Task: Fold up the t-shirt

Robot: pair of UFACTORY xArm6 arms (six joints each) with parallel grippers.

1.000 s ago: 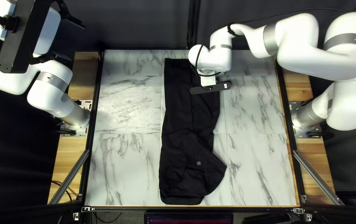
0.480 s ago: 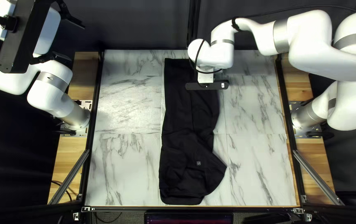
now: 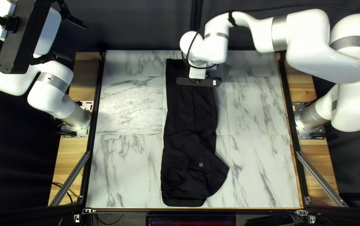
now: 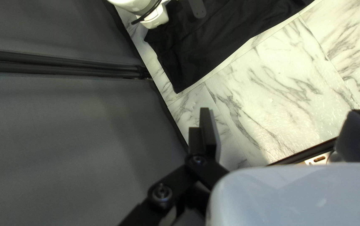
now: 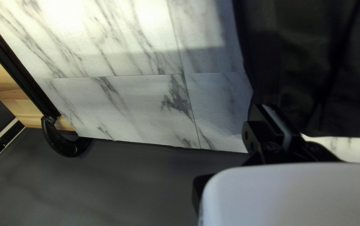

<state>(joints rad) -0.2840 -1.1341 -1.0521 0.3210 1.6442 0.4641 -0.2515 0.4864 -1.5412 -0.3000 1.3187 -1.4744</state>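
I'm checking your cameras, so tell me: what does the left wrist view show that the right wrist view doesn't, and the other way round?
Only the left wrist view: my open left hand, part of my right arm, a black pole against the curtain.
Only the right wrist view: a curved black piece at the table's corner.
Both: black t-shirt, marbled tabletop, dark curtain.

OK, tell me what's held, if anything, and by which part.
My left gripper holds nothing; its fingers stand apart. Whether my right gripper, at the far end of the black shirt, grips any cloth cannot be told.
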